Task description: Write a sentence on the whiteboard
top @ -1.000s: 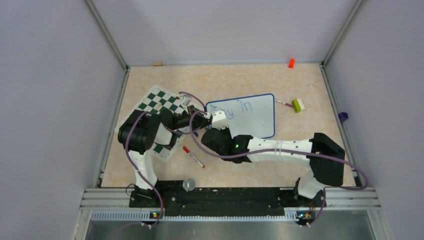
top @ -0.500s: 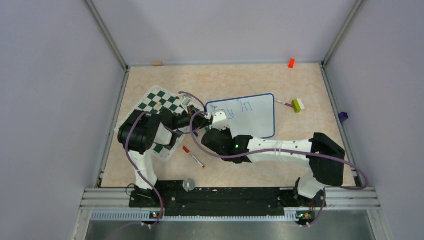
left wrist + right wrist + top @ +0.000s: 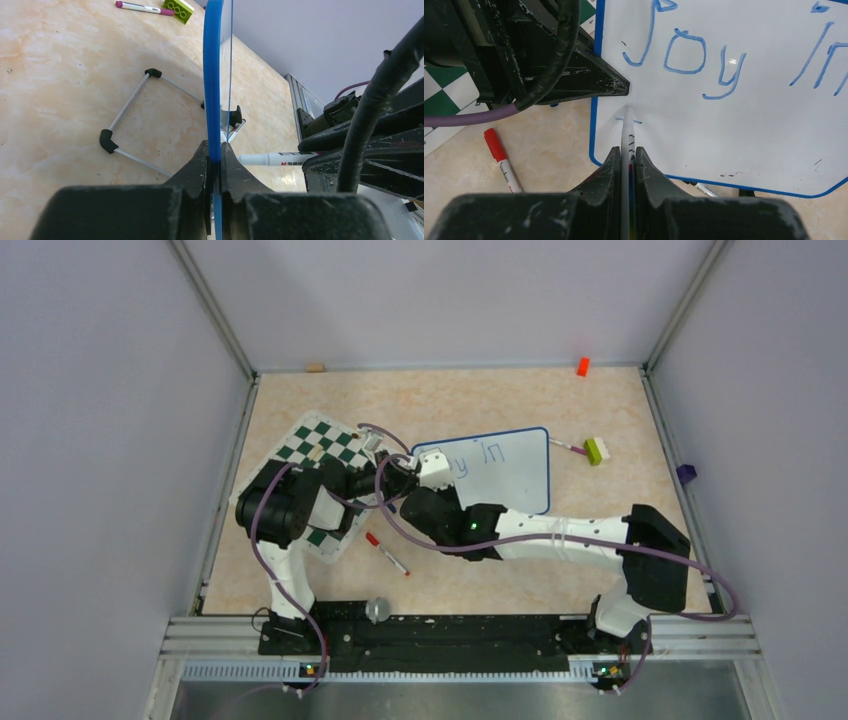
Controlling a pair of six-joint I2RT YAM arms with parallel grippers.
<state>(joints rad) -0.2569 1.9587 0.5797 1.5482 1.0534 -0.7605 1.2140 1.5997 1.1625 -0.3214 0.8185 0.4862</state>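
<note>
A: What lies on the left of the table?
B: A green-and-white chess mat point(image 3: 318, 445), turned askew; nearer the front, a red-capped marker point(image 3: 386, 553) lies flat.
A: And on the right?
B: A green block point(image 3: 597, 450), just beside a pink-capped marker point(image 3: 567, 446); an orange block point(image 3: 582, 366) sits at the far edge.

Two white arms point(image 3: 560, 535) with black joints point(image 3: 445, 520), black tools point(image 3: 214, 156), purple cables point(image 3: 464, 120).
</note>
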